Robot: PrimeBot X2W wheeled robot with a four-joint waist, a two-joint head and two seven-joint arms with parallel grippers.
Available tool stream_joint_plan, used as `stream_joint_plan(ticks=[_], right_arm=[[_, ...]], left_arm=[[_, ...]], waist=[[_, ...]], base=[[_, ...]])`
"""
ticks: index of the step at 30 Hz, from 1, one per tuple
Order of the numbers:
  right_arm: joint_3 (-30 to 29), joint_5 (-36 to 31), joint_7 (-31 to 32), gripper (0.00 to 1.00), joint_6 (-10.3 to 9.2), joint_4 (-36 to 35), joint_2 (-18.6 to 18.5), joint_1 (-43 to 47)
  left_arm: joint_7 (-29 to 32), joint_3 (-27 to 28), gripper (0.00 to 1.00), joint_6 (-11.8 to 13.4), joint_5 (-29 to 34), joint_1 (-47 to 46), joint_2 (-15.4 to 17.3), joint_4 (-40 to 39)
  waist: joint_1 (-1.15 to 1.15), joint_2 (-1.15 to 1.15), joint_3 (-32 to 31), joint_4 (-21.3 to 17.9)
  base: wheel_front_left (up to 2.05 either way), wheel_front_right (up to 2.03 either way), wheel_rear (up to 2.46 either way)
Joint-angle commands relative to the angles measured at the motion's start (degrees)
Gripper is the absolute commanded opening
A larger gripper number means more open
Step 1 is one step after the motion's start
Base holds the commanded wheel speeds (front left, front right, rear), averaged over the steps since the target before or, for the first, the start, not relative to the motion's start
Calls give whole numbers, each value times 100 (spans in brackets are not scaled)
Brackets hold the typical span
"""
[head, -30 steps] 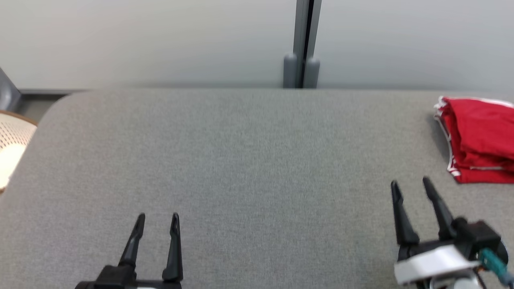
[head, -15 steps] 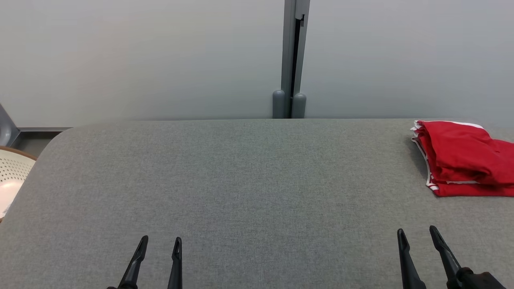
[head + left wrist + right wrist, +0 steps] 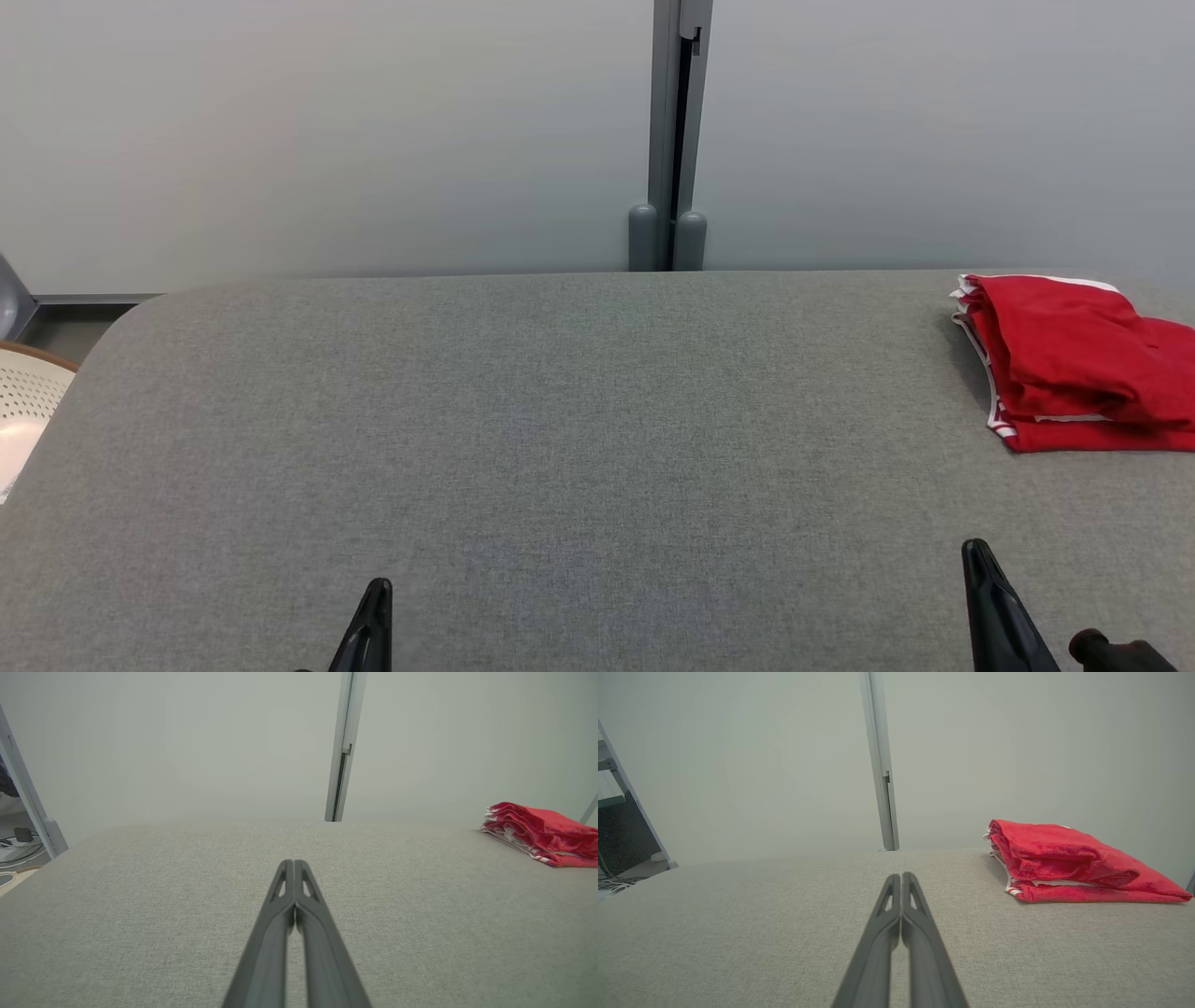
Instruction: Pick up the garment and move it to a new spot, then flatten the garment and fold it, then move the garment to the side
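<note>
The left gripper [image 3: 376, 597] hangs low at the near left, its fingers [image 3: 285, 891] pressed together on nothing, pointing forward. The right gripper [image 3: 978, 558] mirrors it at the near right, fingers [image 3: 892, 900] likewise closed and empty.

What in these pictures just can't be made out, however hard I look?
Red garment: head view, right end cut off by the picture's edge; inner folds hidden beneath its top layer.
Left gripper and right gripper: head view, bodies cut off by the bottom edge.
Pale perforated object: head view, mostly cut off at the left edge; unidentifiable.
Floor clutter: left wrist view, too small.
</note>
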Motion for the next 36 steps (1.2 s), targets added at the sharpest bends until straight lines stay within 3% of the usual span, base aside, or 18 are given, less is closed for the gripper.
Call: stream_joint_plan(ticks=[1,19,36], right_arm=[[-8,300,51,0,0,-75,-20,-96],[-112,2327,448,0,0,120,-126,-491],[-211,3768,759,0,-1,235,-168,-759]], left_arm=[[25,35,0,-19,-291,-111,25,-103],[406,229,0,-228,-2344,-601,154,212],[700,400,0,-374,-3801,-936,210,392]], waist=[[0,0,6,-6],[0,0,68,-72],[0,0,124,-131]], base=[[0,0,0],[0,0,0],[0,0,0]])
